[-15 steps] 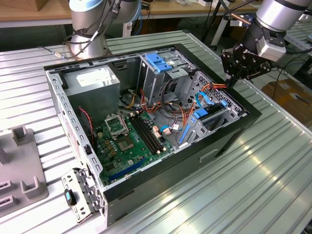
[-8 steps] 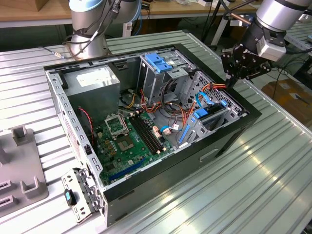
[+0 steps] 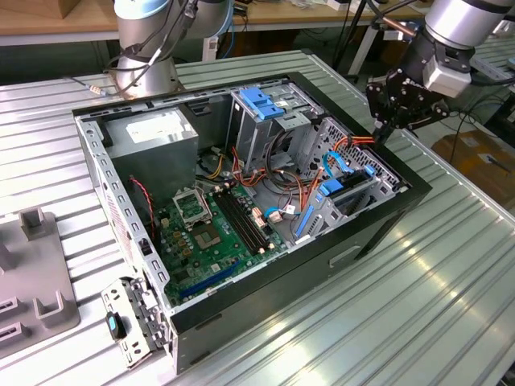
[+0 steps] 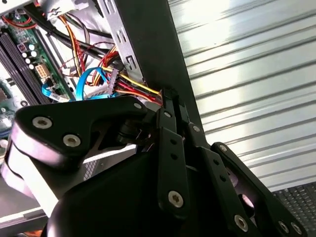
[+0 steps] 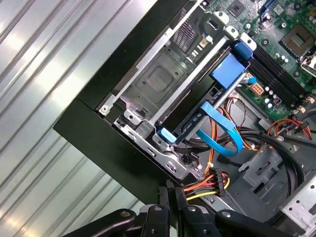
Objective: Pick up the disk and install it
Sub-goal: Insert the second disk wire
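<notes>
Much of the disk (image 5: 195, 118) is hidden. It stands on edge in the drive bay (image 5: 158, 84) at the case's front corner, and the first wrist view shows only its dark upper edge. That edge runs between a blue rail tab (image 5: 165, 134) at one end and a larger blue plastic piece (image 5: 228, 69) at the other. The bay's grey metal wall covers its faces, so no label can be seen.

The gripper (image 3: 385, 129) hangs just above the case's rim at the exterior view's right, near that bay. In both wrist views its black fingers (image 5: 160, 197) are drawn together at the tips with wires apparently pinched between them. A bundle of orange, yellow and red wires (image 4: 133, 89) runs right up to the tips. The gripper's own linkage blocks a large part of the second wrist view.

The computer case (image 3: 378, 233) lies open on the ribbed metal desk (image 3: 451, 305). Inside it are a green motherboard (image 3: 213, 225), a grey power-supply box (image 3: 153, 137) and a tall metal cage with a blue top (image 3: 261, 104). A looping blue flat cable (image 5: 222, 133) sits beside the disk.

A grey fixture (image 3: 32, 273) on the desk is cut off at the exterior view's left edge.
</notes>
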Available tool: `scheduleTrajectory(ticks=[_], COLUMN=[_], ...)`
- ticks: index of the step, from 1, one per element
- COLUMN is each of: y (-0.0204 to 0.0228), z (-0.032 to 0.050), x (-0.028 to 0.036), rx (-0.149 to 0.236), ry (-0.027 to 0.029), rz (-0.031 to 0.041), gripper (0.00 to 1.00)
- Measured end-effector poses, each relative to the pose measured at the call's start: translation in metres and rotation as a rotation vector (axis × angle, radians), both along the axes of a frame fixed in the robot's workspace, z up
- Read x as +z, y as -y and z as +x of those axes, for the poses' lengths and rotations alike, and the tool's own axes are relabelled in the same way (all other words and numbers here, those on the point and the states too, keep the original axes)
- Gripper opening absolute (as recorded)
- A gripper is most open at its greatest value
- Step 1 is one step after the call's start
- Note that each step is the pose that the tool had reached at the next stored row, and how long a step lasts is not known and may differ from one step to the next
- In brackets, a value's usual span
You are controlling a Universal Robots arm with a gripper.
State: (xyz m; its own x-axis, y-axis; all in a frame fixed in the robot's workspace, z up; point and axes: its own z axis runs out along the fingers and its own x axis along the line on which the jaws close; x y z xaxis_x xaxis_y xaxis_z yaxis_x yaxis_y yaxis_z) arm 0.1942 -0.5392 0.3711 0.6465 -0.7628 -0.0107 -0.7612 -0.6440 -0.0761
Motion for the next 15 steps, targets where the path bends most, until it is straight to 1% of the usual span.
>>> scheduleTrajectory(ticks=[1, 3, 6, 8, 9, 10, 11, 12, 14, 15], y=[0.0, 0.0, 0.0, 0.0, 0.0, 0.0, 0.0, 0.0001, 0.0001, 0.0002], z=[0.0, 0.0, 0.0, -0.0009, -0.0039, -0.0119, -0.0175, -0.0219, -0.0269, -0.0313], x=[0.0, -0.0002, -0.0001, -0.0001, -0.0001, -0.0002, -0.0002, -0.0002, -0.0003, -0.0004], rx=[-0.018, -0.084, -0.133, -0.145, -0.147, -0.147, -0.146, -0.146, -0.147, -0.147], ry=[0.0, -0.0001, -0.0001, 0.0, 0.0001, 0.001, 0.0017, 0.0022, 0.0027, 0.0029], rz=[0.0, 0.0002, 0.0, 0.0, 0.0, 0.0002, 0.0002, 0.0003, 0.0002, 0.0003], gripper=[0.16, 0.16, 0.16, 0.16, 0.16, 0.16, 0.16, 0.16, 0.16, 0.16])
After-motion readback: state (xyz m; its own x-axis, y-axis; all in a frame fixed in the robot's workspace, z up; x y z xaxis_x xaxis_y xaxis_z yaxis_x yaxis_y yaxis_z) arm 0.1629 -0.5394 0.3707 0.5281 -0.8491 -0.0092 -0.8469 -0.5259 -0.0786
